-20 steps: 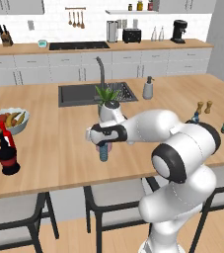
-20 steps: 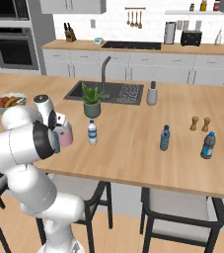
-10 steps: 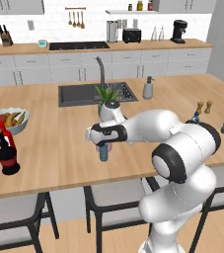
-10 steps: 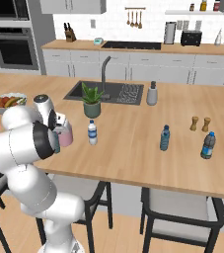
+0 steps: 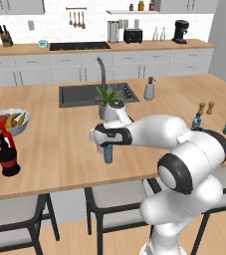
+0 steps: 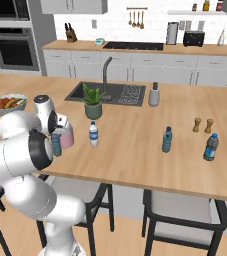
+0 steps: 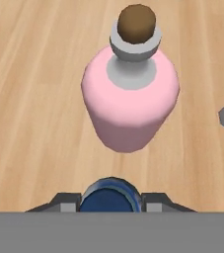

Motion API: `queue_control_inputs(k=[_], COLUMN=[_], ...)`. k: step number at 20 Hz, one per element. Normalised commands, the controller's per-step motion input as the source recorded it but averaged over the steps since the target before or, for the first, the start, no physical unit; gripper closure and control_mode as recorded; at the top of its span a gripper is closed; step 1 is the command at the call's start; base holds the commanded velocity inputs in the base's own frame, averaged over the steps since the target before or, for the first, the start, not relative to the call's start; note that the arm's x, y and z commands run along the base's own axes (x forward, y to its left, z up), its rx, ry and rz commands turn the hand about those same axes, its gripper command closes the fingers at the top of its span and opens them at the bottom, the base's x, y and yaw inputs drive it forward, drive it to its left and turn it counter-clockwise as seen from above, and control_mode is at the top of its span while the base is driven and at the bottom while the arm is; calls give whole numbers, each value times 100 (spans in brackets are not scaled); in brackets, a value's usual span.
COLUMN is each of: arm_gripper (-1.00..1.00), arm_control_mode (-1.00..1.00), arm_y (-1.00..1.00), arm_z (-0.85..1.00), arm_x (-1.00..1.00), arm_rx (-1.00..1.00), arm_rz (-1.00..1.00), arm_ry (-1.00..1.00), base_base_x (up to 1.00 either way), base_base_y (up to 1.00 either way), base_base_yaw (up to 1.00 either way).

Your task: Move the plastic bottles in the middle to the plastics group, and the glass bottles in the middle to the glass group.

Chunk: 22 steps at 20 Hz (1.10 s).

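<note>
Bottles around the plant pot (image 6: 93,111) on your counter (image 6: 135,150)

You have the pink bottle (image 6: 66,136) in front of the pot, the slim bottle (image 6: 56,145) just beside it, the white bottle (image 6: 93,134) nearer the pot, and the sink (image 6: 110,93) behind the pot.

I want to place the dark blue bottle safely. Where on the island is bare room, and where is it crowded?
Bare wood lies between the clear bottle and the blue bottle, and between the fruit bowl and the sink. It is crowded at the hand, where the pink bottle stands close.
</note>
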Motion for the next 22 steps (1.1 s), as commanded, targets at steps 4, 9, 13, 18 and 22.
queue_control_inputs(k=[4, 9, 13, 18, 22], arm_gripper=[100, 100, 100, 100, 100], arm_control_mode=[-100, -100, -100, -100, -100], arm_y=[-83, -99, -100, -100, -100], arm_z=[42, 39, 18, 11, 20], arm_x=[-70, -56, -18, 0, 0], arm_rx=[0, 0, 0, 0, 0], arm_rz=[0, 0, 0, 1, 0], arm_ry=[0, 1, 2, 0, 0], base_base_x=[0, 0, 0, 0, 0], base_base_y=[0, 0, 0, 0, 0], base_base_yaw=[0, 0, 0, 0, 0])
